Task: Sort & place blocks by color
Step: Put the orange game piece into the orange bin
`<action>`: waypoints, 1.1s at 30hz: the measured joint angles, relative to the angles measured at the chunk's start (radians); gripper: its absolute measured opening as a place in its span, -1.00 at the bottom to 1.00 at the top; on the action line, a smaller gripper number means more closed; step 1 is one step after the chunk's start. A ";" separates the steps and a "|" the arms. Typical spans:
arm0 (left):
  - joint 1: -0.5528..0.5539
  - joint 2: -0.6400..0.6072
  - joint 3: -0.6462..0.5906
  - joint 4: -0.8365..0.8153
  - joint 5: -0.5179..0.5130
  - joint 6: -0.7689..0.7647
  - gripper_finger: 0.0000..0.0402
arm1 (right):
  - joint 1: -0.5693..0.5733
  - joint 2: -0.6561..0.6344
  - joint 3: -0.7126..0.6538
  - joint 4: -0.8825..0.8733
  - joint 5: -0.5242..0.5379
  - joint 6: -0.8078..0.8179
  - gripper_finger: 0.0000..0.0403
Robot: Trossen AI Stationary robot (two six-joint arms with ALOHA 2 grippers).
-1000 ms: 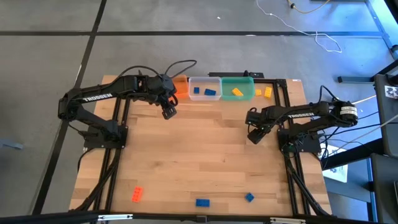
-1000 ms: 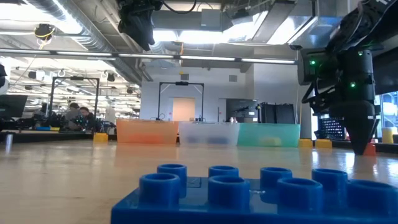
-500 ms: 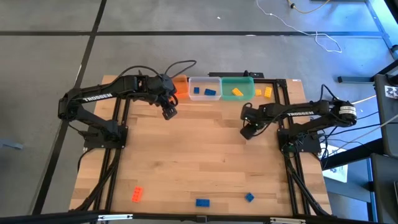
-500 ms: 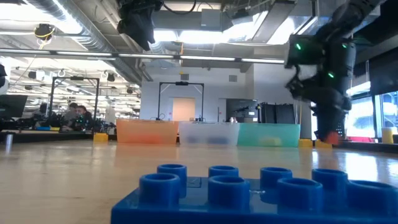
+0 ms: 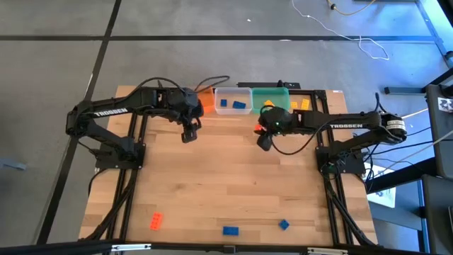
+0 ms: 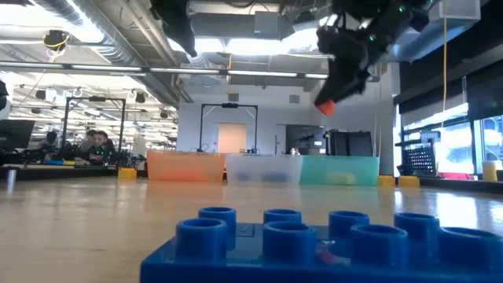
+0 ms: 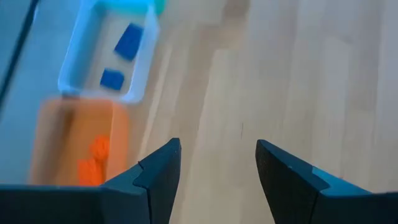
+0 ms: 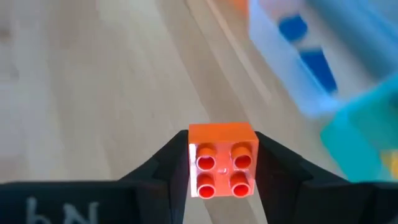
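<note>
My right gripper [image 5: 262,137] hangs above the table just in front of the green tub [image 5: 270,99], shut on a small orange block [image 8: 221,162], which shows in the low view as an orange spot [image 6: 324,105] high in the air. My left gripper [image 5: 187,134] stands open over bare wood in front of the orange tub [image 5: 206,99], with nothing between its fingers [image 7: 158,177]. The clear tub [image 5: 233,101] between them holds two blue blocks. One orange block [image 5: 156,221] and two blue blocks [image 5: 231,230] [image 5: 283,224] lie flat near the table's near edge. My right gripper pinches the orange block by two opposite side walls [image 8: 191,163], one finger [image 8: 165,171] on each. The fingers slant down from the table's right side. The block's studded top faces back toward the wrist. It hangs clear of the table.
The three tubs stand in a row along the far edge. Two yellow blocks lie to the right of the green tub. In the low view a blue block [image 6: 314,244] fills the foreground. The wood between the arms is bare.
My right gripper has risen from the table near its right edge and gone left and toward the far edge, to in front of the green tub, tipping further over. The orange block went with it, lifted clear off the wood. My left gripper has rolled a little in place.
</note>
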 joint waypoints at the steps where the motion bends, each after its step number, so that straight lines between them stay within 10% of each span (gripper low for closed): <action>1: -0.008 0.000 0.000 0.007 -0.005 0.044 -0.01 | 0.005 0.000 0.008 0.025 -0.009 -0.017 -0.30; 15: -0.145 0.005 0.000 0.303 -0.042 0.696 -0.01 | 0.010 0.000 0.029 0.258 -0.341 -0.056 -0.30; 33: -0.214 0.162 -0.001 0.564 -0.033 0.978 -0.01 | 0.043 0.018 0.029 0.396 -0.548 -0.014 -0.30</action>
